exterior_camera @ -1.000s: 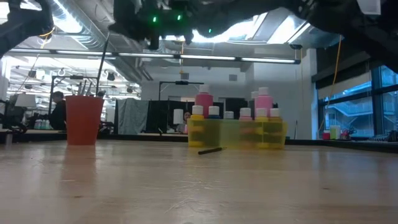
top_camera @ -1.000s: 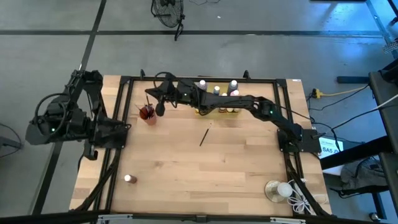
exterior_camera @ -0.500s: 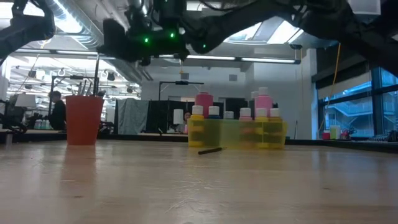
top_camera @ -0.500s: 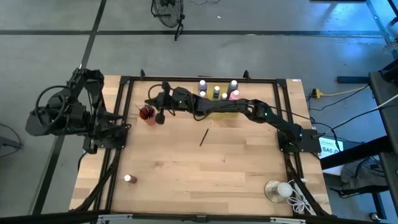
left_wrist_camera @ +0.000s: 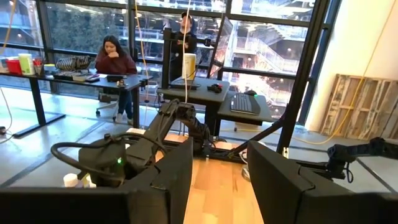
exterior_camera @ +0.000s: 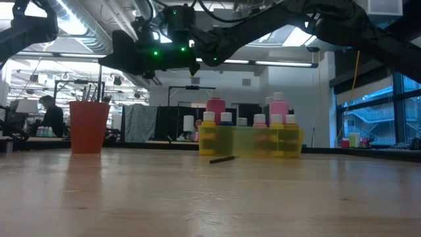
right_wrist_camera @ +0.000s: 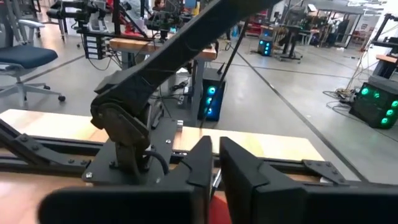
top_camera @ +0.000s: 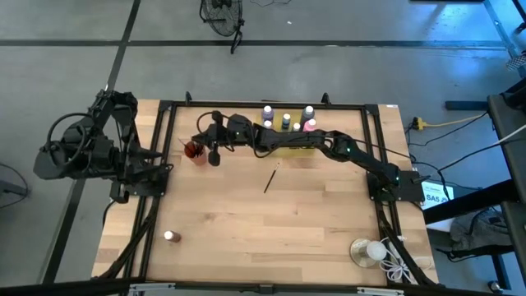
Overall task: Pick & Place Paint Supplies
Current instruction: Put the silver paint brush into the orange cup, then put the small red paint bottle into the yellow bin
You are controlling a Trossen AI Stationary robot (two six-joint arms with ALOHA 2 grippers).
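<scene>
The right gripper is held over the red cup, which stands near the far left corner of the worktop. The right arm is stretched along the far edge to reach that spot. This gripper is nearly closed, though whether it is being released cannot be told, and no brush can be made out in it. In the low view the gripper is seen above the cup's rim, not touching it. Several dark brush handles stand upright in the cup.

The paint bottles are gathered in a yellow tray at the middle of the far edge, partly hidden in the high view by the right arm. In the low view their white caps are seen above the tray wall, and two taller pink bottles rise over the rest.

One loose paintbrush lies flat on the bare wood near the middle of the worktop, in front of the tray and well apart from the cup. One tiny bottle stands alone towards the near left corner.

The left gripper is parked at the left edge of the worktop, released, with nothing between its jaws.

A clear round dish holding a white ball is placed at the near right corner, with a cord trailing beside it.
</scene>
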